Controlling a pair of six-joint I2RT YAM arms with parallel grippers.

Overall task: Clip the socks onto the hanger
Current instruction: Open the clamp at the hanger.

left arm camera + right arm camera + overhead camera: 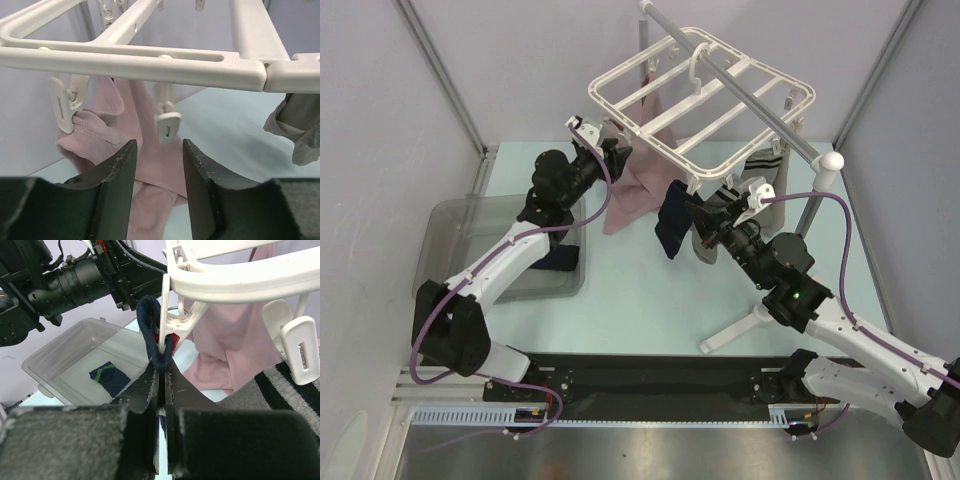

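Closest to the lens, the right gripper [161,369] is pressing its two fingers tight together on the upper end of the navy sock [149,322]. That sock is sitting looped in the mouth of a white clip [181,322] dangling under the near rim of the hanger [235,282], with a fleck of red showing at the bite. The left gripper [159,150] is hovering just below the hanger's left rim with its jaws standing partly apart and holding nothing; a second clip [167,129] is dangling just above the gap, and a third clip [64,107] to its left is biting the pink cloth [117,112]. One clear bin [450,225] is lying on the table below and left of the hanger, and one folded sock [111,378], navy with a green stripe, is resting on its floor. A striped sock [285,390], grey with dark bands, is hanging under the hanger's right side; whether the paler grey piece below it is a separate sock I cannot tell. That is making three socks counted for certain, one pink cloth and one bin. The hanger is hanging from the pole stand [831,160], whose foot is reaching out on the table toward the arm bases. A stretch of pale teal table [640,300] is showing between the hanger and those bases, while lilac walls are closing in behind and on both sides of the hanger.
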